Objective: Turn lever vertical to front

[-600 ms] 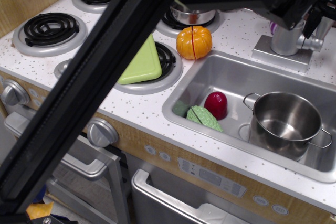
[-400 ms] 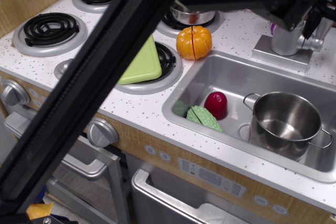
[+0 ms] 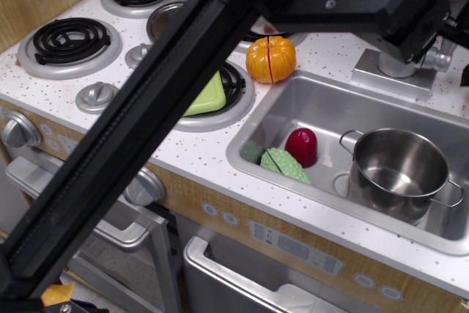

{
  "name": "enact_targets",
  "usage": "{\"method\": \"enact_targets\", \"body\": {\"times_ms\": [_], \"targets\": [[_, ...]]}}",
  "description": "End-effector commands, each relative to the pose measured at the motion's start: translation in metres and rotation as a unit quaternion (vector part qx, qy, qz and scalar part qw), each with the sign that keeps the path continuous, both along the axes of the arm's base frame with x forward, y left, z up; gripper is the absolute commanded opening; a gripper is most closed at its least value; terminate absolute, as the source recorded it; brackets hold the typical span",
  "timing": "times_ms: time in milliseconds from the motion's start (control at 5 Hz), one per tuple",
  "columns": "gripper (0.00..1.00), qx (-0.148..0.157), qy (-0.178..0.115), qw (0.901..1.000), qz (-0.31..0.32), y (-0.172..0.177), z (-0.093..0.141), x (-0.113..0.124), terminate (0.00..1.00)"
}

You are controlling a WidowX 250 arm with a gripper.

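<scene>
The silver faucet post [image 3: 396, 66] stands on its flat grey base [image 3: 387, 78] behind the sink at the top right. The short shiny lever [image 3: 438, 59] sticks out sideways to the right of the post. My black gripper [image 3: 448, 40] hangs over the top of the post and hides most of it. One dark finger [image 3: 457, 28] shows just above the lever at the right edge. The frame does not show whether the jaws are open or shut on the lever.
The steel sink [image 3: 249, 153] holds a steel pot [image 3: 399, 174], a red vegetable [image 3: 301, 146] and green pieces [image 3: 283, 165]. An orange pumpkin [image 3: 270, 59] sits by the sink's back corner. A green board [image 3: 209, 96] lies on a burner. My arm crosses the frame diagonally.
The arm has shifted right and lower over the faucet, covering more of the post. More of the stove top and its round knobs now shows on the left. The lever still points sideways.
</scene>
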State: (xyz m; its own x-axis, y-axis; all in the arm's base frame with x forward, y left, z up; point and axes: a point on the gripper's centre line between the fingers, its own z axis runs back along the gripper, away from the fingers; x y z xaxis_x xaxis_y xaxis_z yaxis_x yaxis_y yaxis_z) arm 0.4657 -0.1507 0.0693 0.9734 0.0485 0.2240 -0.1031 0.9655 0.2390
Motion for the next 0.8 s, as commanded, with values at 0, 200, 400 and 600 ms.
{"method": "enact_targets", "body": {"times_ms": [0,200,400,600], "targets": [[1.0,-0.006,-0.076,0.997,-0.011,-0.002,0.045,0.015,0.0],[1.0,-0.002,-0.107,0.994,-0.02,0.005,0.05,0.027,0.0],[1.0,0.002,-0.121,0.9923,-0.026,0.009,0.052,0.036,0.0],[1.0,0.006,-0.133,0.9906,-0.032,0.01,0.053,0.042,0.0]]}}
